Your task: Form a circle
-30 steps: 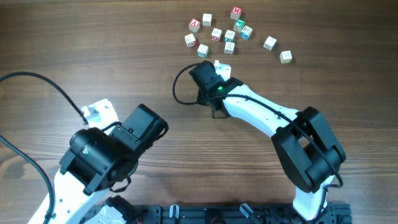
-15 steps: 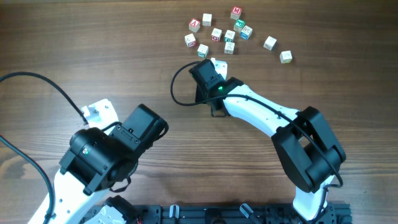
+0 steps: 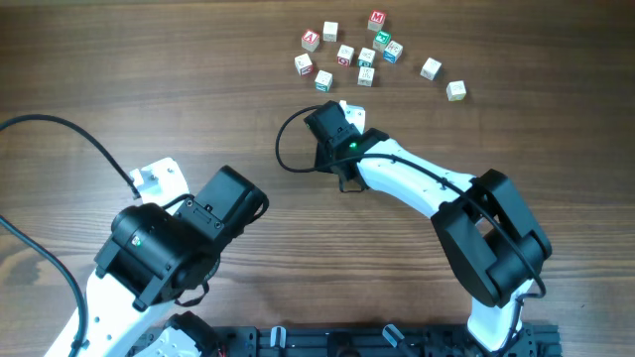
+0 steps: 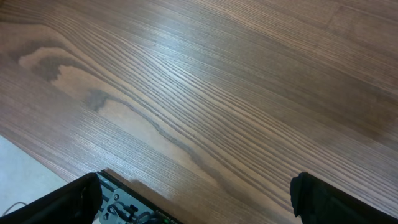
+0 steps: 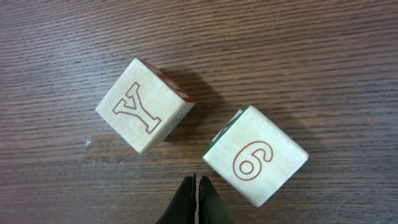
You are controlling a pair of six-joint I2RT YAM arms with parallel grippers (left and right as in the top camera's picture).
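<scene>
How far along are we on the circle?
Done: nothing resembling a ring; the cubes lie in a loose scatter. In hand: the right hand, shut and empty, points between the Y cube and 6 cube, seemingly to nudge them. The left hand hangs open over the table. Left: practically all arranging.

Bright even light, sharp focus, soft shadows.
</scene>
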